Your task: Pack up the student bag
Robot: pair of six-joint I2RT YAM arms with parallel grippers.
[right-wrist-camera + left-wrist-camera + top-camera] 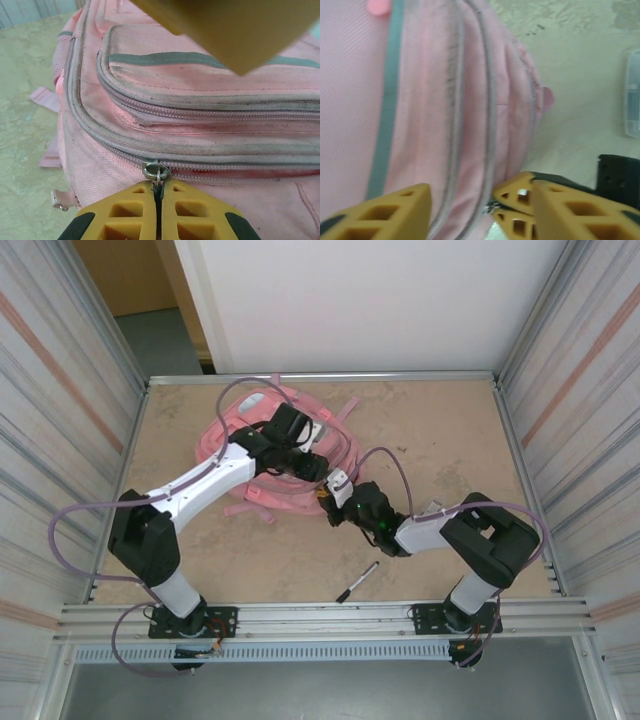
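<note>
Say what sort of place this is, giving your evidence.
Probably a robot test cell: two arms bolted to a metal rail, panel walls enclosing a worn table, with a student bag and pen as props.

Left arm (212,483): white-shelled forearm link, with black joints and a black shoulder block.
Right arm (485,540): black housings, with a small white block near the wrist.
Cables (62,530): lilac, one looping along each arm.
Bases (190,620): flat black mounting plates.
Left claw (481,202): yellow-orange plastic fingers (395,212) with angular cut-outs and dark patches.
Right claw (158,192): matching yellow lattice fingers (130,215) with black outer corners.
</note>
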